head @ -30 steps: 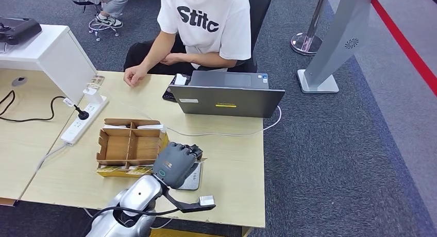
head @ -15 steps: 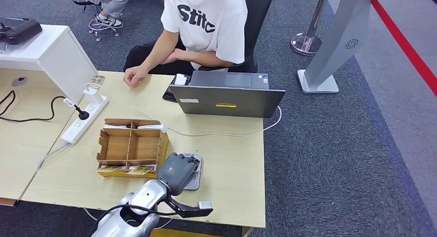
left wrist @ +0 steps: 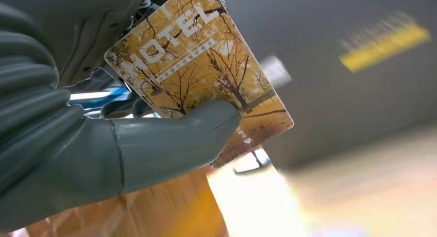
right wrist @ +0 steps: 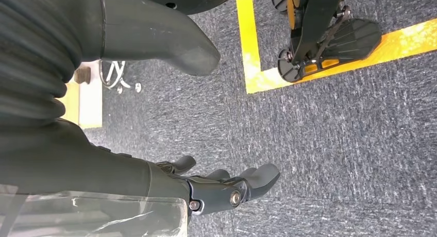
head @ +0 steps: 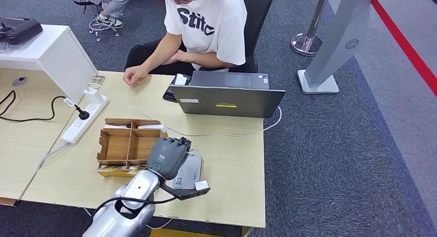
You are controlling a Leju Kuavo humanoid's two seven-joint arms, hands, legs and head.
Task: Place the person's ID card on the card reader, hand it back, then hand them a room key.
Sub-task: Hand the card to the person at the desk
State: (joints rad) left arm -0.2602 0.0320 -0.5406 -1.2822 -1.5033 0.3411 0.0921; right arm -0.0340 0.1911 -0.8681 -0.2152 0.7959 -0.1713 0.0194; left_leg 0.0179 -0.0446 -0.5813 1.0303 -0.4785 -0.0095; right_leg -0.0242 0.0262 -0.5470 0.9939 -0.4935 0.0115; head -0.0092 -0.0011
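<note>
Fingers (left wrist: 170, 139) of left hand (head: 167, 157) pinching room key (left wrist: 201, 67) near table's front edge; right hand (right wrist: 206, 188) empty, spread; offer key level, unhurried.

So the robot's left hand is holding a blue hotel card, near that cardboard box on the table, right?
Not quite: the hotel card is golden yellow with autumn trees, not blue, as the left wrist view shows. The rest holds: the left hand pinches it under its thumb, near the cardboard box on the table.
</note>
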